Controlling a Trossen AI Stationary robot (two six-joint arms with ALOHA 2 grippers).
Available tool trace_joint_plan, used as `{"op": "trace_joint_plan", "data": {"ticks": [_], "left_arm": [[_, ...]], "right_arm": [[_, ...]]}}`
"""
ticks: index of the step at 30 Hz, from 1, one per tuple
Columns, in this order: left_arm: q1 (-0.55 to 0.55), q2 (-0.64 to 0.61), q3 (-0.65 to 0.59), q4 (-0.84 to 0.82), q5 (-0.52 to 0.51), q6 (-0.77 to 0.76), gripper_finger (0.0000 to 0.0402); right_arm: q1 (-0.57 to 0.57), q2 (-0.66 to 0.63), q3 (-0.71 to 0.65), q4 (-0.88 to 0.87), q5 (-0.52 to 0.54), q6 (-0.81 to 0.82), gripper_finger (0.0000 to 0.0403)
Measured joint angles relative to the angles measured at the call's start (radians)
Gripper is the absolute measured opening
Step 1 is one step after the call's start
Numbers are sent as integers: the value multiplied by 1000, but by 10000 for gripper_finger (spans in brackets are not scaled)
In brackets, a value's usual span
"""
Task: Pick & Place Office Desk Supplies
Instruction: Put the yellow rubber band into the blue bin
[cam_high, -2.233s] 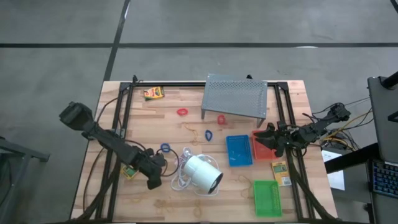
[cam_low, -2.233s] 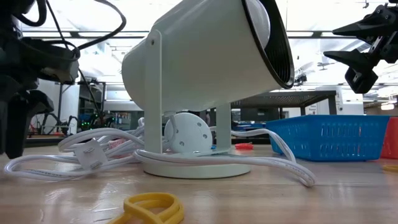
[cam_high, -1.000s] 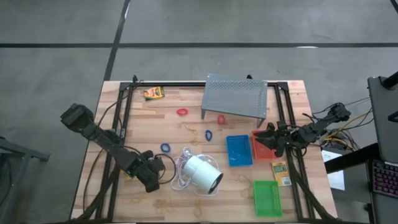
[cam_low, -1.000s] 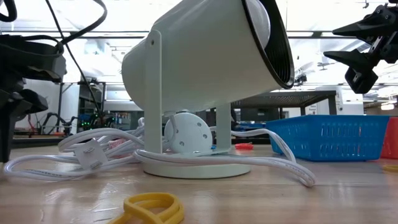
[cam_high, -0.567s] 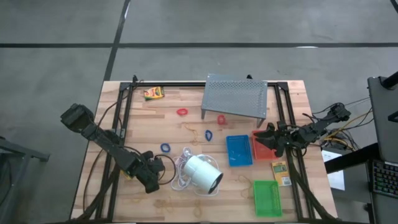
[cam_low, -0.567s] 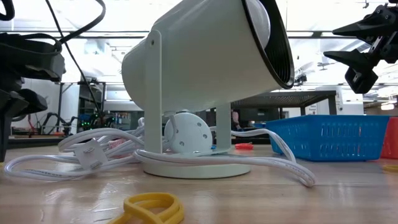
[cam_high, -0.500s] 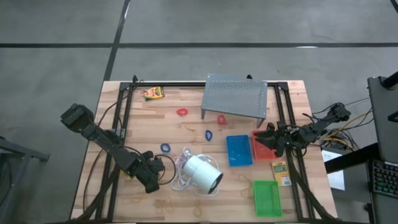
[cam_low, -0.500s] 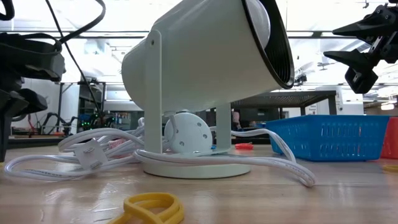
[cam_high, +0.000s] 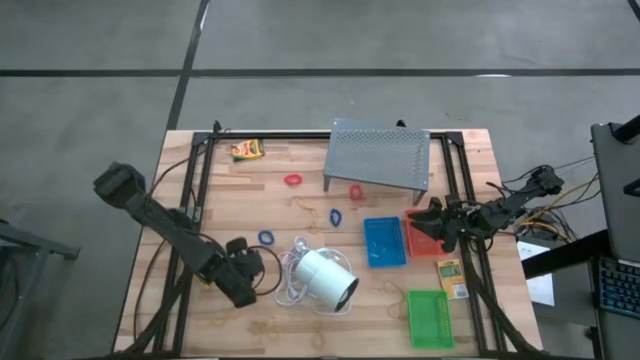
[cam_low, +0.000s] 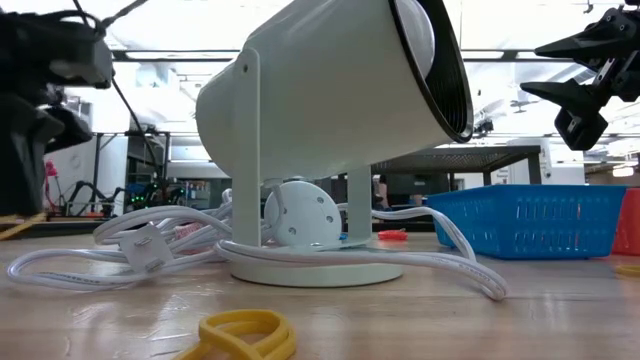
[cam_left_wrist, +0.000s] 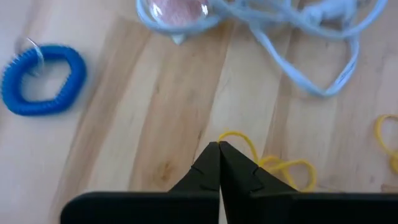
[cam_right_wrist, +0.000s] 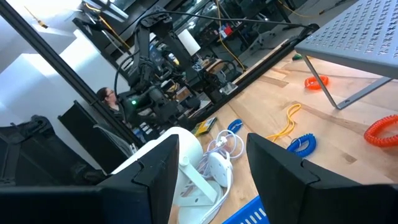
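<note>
Your left gripper (cam_left_wrist: 219, 147) is pinched together on a tan rubber band (cam_left_wrist: 273, 163) at the white cylinder's (cam_high: 326, 278) nine o'clock. Lift straight up so it clears the white cord (cam_left_wrist: 298, 37). Your right gripper (cam_high: 432, 222), fingers apart, waits over the red tray (cam_high: 424, 240).

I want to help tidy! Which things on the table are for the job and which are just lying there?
For the job: blue tray, red tray (right end effector open above it), green tray, blue loop, red loop, yellow box, yellow rubber band pinched by the left end effector.

Just lying about: white cylinder, white cord, grey perforated stand.
</note>
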Motion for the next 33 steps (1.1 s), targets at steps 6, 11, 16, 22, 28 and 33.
{"op": "trace_joint_plan", "data": {"ticks": [6,11,16,22,28,33], "left_arm": [[0,-65,0,0,-98,0,0],[-1,-115,2,7,-159,22,0],[-7,-166,5,28,-231,37,0],[-49,-216,5,87,-356,97,0],[-75,-238,5,168,-478,207,0],[-75,-258,5,242,-554,307,0]], "right_arm": [[0,0,0,0,0,0,185],[0,0,0,0,0,0,185],[0,0,0,0,0,0,185],[0,0,0,0,0,0,185],[0,0,0,0,0,0,185],[0,0,0,0,0,0,185]]}}
